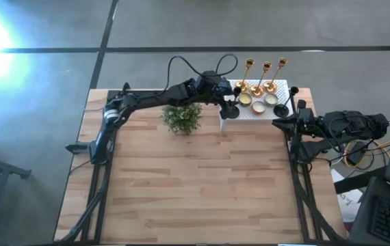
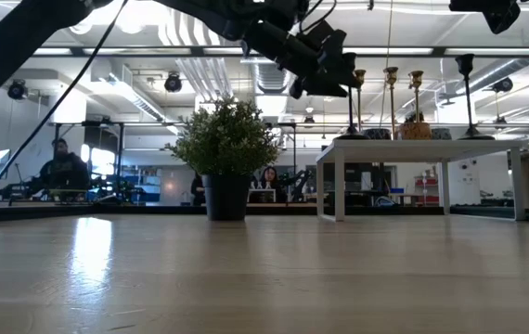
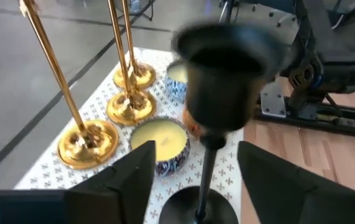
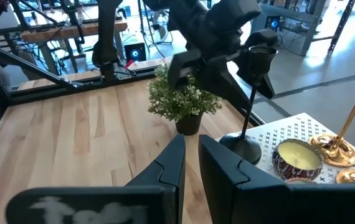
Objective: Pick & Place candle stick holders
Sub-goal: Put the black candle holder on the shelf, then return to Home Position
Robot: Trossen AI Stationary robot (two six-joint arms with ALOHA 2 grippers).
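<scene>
The black candle stick holder [image 3: 218, 102], a slim stem with cup top and round base, stands on the white box [image 1: 230, 116] between the left gripper's [image 3: 193, 177] spread fingers. The right gripper's [image 4: 189, 163] fingers are nearly pressed together.

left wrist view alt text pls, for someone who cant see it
A black candle stick holder stands close up between the left claw's open fingers, on a white perforated box. Beside it are three gold candle stick holders and a yellow candle.

Gold holders [image 3: 84, 140]; black holder [image 3: 224, 93]; green plant [image 1: 181, 117].
</scene>
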